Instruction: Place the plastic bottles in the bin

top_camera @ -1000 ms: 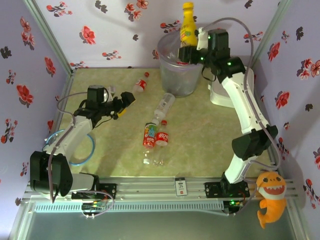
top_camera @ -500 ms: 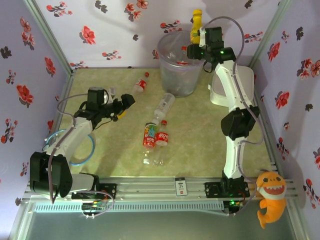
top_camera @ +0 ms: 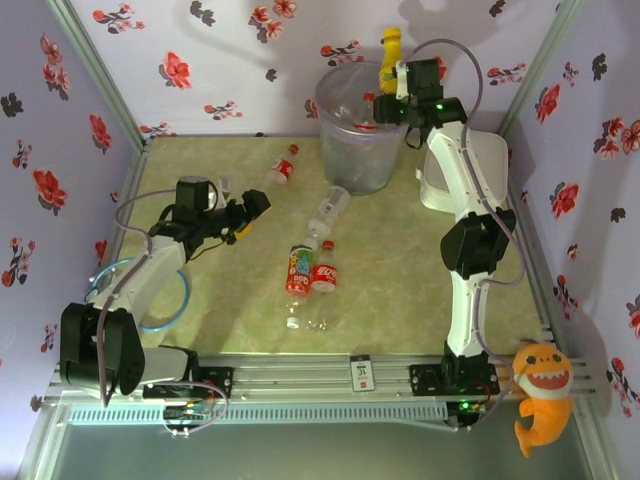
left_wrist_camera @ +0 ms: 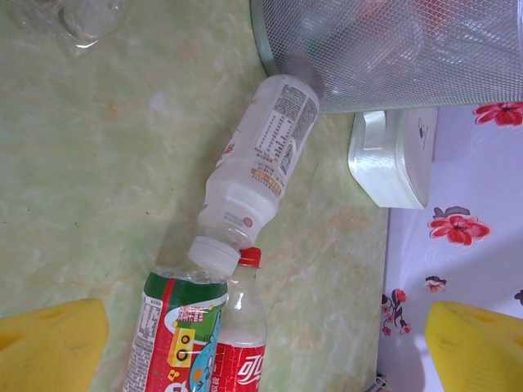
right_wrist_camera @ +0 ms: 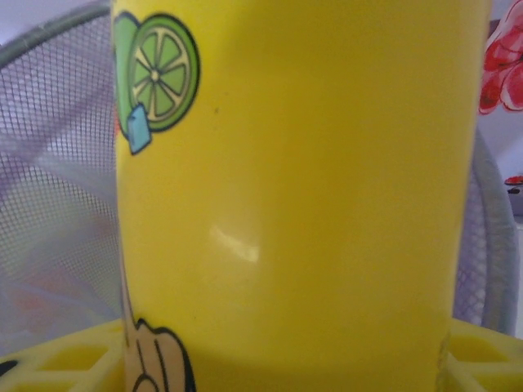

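Note:
My right gripper (top_camera: pixel 386 98) is shut on the yellow bottle (top_camera: pixel 389 52), holding it upright at the far right rim of the bin (top_camera: pixel 352 140). In the right wrist view the yellow bottle (right_wrist_camera: pixel 294 196) sits between my yellow fingers (right_wrist_camera: pixel 65 359), with the bin's mesh wall (right_wrist_camera: pixel 49 204) behind it. My left gripper (top_camera: pixel 250 208) stands open above the table, left of a white bottle (top_camera: pixel 328 210). Lying flat are a red-capped bottle (top_camera: pixel 281 170), a green-and-red labelled bottle (top_camera: pixel 298 270), a cola bottle (top_camera: pixel 323 272) and a clear bottle (top_camera: pixel 305 318). The left wrist view has the white bottle (left_wrist_camera: pixel 261 155), the labelled bottle (left_wrist_camera: pixel 176 335) and the cola bottle (left_wrist_camera: pixel 241 343).
A white lidded box (top_camera: pixel 440 185) stands right of the bin, also seen as the white box (left_wrist_camera: pixel 392 155) in the left wrist view. A blue cable loop (top_camera: pixel 150 300) lies by the left arm. Floral walls close in three sides. An orange plush toy (top_camera: pixel 540 385) hangs outside the front right corner.
The right arm has reached further forward and down and carried the yellow bottle from over the bin's middle to its far right rim. The left arm has barely moved.

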Controlling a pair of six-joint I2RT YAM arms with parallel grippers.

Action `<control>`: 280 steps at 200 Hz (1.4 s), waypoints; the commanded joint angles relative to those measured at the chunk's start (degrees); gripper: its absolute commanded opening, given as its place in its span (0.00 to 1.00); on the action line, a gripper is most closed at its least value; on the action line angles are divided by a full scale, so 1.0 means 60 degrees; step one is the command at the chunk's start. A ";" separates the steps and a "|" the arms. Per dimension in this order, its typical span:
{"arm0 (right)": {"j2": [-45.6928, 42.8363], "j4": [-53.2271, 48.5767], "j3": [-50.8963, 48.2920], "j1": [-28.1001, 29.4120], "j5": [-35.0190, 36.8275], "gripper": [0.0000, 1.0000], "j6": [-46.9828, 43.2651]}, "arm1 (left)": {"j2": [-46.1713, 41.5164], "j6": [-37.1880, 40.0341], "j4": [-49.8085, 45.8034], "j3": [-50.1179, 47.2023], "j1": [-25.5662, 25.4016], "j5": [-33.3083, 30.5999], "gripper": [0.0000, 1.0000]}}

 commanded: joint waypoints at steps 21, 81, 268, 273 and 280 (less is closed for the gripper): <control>-0.0004 0.0254 -0.0267 -0.0046 0.0150 0.65 -0.0094 | -0.0092 0.0128 0.0116 0.0000 0.0052 -0.0013 1.00; -0.0039 0.0254 -0.0205 -0.0041 0.0152 0.77 -0.0166 | 0.0031 0.0514 -0.0195 0.0127 0.0061 -0.0260 1.00; -0.2114 0.0299 -0.0478 -0.0041 -0.0872 0.80 0.0022 | 0.6816 0.6733 -0.2074 0.6844 -0.0071 -0.3617 0.96; -0.2143 0.0252 -0.0496 -0.0051 -0.0875 0.80 0.0010 | 0.7000 0.6769 -0.2088 0.7044 -0.0121 -0.3617 0.96; -0.2210 0.0167 -0.0560 -0.0041 -0.0911 0.80 -0.0003 | 0.7248 0.6789 -0.2148 0.7317 -0.0167 -0.3617 0.96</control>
